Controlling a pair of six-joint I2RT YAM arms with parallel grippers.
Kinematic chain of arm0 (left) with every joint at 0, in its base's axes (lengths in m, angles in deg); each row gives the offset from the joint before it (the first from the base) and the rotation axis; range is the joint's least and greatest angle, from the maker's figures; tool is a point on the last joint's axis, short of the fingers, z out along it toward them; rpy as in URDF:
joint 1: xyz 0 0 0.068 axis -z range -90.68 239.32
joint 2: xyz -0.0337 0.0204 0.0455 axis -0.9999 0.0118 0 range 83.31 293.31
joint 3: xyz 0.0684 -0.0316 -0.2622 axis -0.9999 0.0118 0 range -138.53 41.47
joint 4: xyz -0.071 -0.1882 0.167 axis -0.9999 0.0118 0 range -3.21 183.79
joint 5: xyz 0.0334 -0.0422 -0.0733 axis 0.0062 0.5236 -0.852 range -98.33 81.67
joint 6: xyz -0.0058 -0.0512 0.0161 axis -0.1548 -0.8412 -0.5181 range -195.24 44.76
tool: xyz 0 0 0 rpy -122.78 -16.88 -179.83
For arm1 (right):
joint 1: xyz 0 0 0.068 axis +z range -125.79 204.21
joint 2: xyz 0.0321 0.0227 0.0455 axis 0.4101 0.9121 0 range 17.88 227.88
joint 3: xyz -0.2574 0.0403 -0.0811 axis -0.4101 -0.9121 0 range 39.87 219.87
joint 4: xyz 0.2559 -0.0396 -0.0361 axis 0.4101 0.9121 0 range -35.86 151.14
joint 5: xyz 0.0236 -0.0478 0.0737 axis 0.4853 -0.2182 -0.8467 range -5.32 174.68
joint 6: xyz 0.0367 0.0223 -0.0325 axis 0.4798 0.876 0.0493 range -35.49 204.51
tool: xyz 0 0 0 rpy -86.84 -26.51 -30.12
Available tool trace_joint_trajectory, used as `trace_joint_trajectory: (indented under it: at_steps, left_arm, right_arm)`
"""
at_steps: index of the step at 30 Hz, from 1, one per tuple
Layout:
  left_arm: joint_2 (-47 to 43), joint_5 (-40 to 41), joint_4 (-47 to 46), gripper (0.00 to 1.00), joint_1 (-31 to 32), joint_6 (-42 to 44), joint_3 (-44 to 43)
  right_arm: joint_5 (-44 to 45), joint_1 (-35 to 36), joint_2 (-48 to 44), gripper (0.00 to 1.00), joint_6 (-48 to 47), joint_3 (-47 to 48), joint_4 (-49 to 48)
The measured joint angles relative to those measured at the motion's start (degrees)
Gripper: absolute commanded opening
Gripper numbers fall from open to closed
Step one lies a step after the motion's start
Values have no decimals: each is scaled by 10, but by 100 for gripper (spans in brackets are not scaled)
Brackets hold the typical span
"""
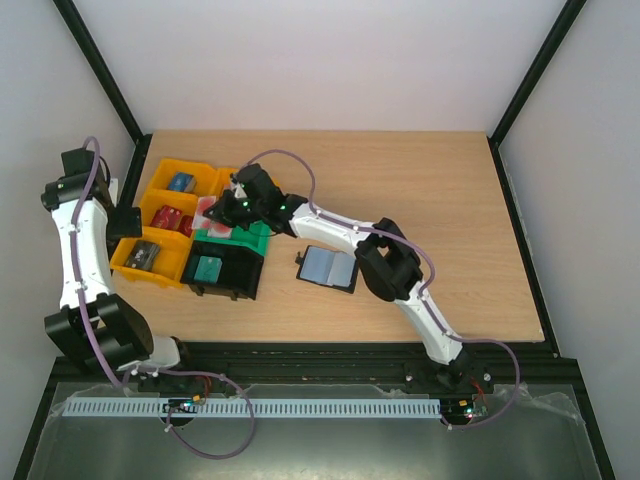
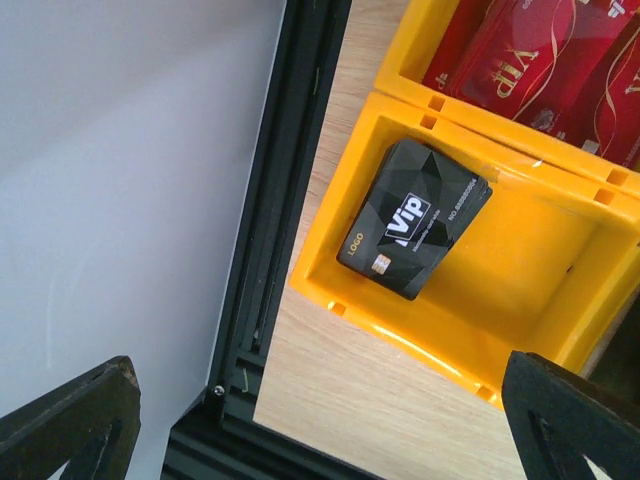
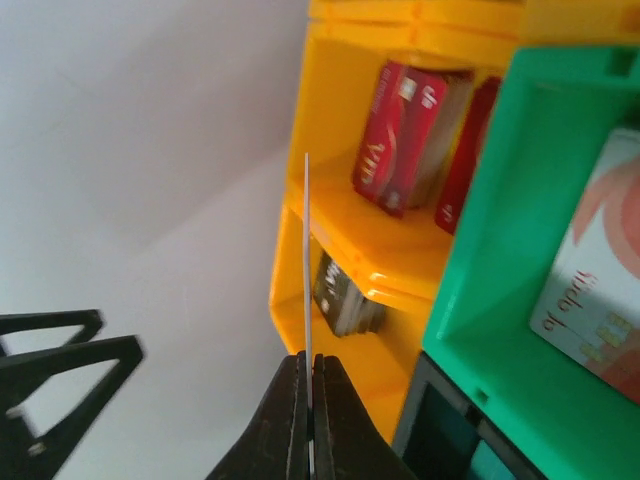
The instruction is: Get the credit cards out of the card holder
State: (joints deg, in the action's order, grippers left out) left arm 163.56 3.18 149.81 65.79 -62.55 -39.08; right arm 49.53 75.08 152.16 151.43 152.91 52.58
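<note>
Now, right tool (image 3: 309,372): pinching credit card (image 3: 307,250) edge-on beside green bin (image 3: 500,250)
left tool (image 2: 320,430): spread above black cards (image 2: 415,218) in yellow bin (image 2: 530,300)
card holder (image 1: 328,268): open on desk (image 1: 420,190)

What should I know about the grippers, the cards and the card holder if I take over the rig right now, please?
Left gripper: open, empty, over a yellow bin holding black cards.
Right gripper: shut on one card, seen edge-on, near the green bin.
Card holder: lying open on the table, pockets look empty from above.
Done: a pink-white card lies in the green bin.
Left: drop the held card, then check the holder.
</note>
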Motion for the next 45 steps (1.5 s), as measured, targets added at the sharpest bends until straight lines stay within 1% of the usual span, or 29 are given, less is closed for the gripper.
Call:
trace_joint_trajectory:
  at_steps: [8, 16, 20, 24, 25, 27, 32, 34, 37, 42, 44, 45]
  left_arm:
    - [-7, 17, 25, 99, 1, 9, -1]
    - [1, 25, 29, 99, 1, 19, -1]
    - [4, 26, 29, 99, 1, 24, -1]
    - [8, 27, 29, 99, 1, 28, -1]
    - [9, 27, 29, 99, 1, 29, -1]
    - [13, 27, 29, 99, 1, 30, -1]
    - [16, 27, 28, 99, 1, 30, -1]
    - [17, 27, 29, 99, 1, 29, -1]
    - [19, 26, 29, 99, 1, 27, -1]
    - [26, 22, 29, 99, 1, 23, -1]
    - [29, 19, 30, 99, 1, 23, -4]
    - [31, 15, 30, 99, 1, 23, -9]
  right_arm:
    - [19, 2, 34, 2, -7, 9, 59]
    - [27, -5, 83, 2, -9, 34, 74]
    - [34, -5, 94, 2, -8, 47, 71]
    - [38, -5, 118, 18, -3, 89, 80]
    - [41, -5, 122, 24, -3, 94, 83]
    - [46, -5, 123, 32, -3, 99, 92]
    - [71, -2, 122, 48, -12, 106, 121]
    - [82, -1, 120, 52, -15, 110, 139]
    - [93, 0, 118, 54, -22, 119, 165]
    - [106, 0, 100, 59, -34, 122, 191]
    - [108, 0, 89, 65, -42, 129, 197]
    - [108, 0, 85, 71, -47, 136, 199]
